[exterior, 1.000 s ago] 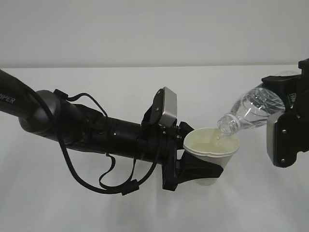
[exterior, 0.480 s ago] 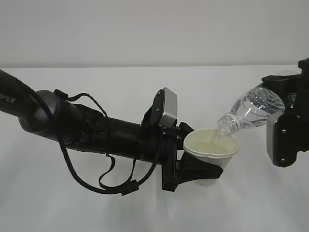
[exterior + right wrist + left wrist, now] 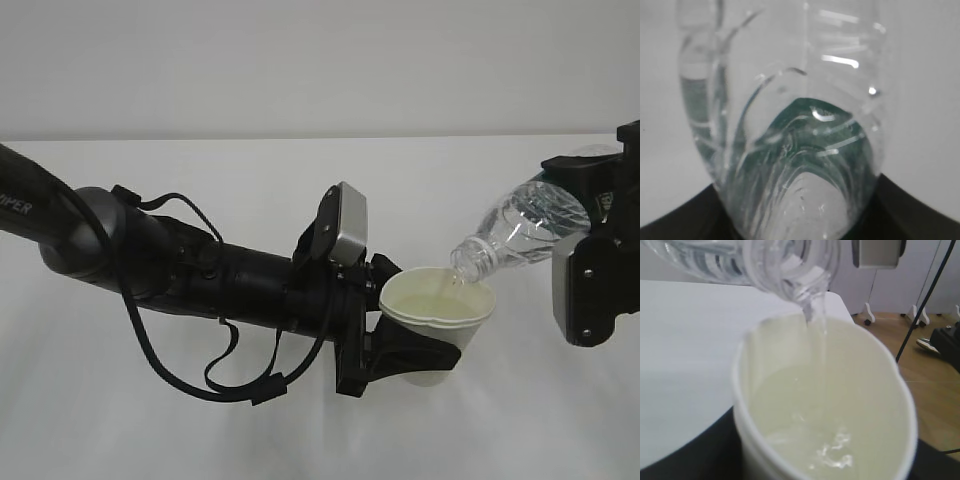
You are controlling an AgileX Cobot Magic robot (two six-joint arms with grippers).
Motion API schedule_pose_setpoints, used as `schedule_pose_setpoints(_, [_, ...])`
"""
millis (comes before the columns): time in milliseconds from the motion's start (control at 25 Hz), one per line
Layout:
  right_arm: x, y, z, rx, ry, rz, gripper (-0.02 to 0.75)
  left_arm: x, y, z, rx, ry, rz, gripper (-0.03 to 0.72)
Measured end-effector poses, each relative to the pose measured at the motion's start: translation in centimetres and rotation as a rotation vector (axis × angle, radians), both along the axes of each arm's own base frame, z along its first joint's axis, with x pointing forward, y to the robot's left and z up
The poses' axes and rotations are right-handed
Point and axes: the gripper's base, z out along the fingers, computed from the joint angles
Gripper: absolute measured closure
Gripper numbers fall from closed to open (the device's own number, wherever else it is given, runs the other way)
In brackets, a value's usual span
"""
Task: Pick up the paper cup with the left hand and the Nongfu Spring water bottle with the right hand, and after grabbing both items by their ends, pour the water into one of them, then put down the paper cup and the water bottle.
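Note:
My left gripper [image 3: 415, 352] is shut on the lower part of the white paper cup [image 3: 440, 310], holding it above the table. The cup [image 3: 825, 405] has clear water [image 3: 810, 435] inside. My right gripper [image 3: 600, 240] is shut on the base end of the Nongfu Spring water bottle [image 3: 520, 230], which is tilted neck-down with its open mouth just over the cup's right rim. A thin stream of water [image 3: 822, 325] falls from the bottle's neck [image 3: 790, 270] into the cup. The right wrist view is filled by the bottle [image 3: 790, 150], green label showing through.
A white table [image 3: 300, 430] lies below both arms, its far edge against a pale wall. Looped black cables [image 3: 180, 350] hang under the left arm. In the left wrist view, the table's far corner ends at a wooden floor [image 3: 935, 390] with cables and stand feet.

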Motion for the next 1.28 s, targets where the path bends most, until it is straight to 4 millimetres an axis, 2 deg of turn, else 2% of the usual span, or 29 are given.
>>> schedule_pose_setpoints(1280, [-0.01, 0.07, 0.02, -0.01, -0.006, 0.012, 0.318, 0.14, 0.05, -0.24, 0.027, -0.007, 0.014, 0.237])
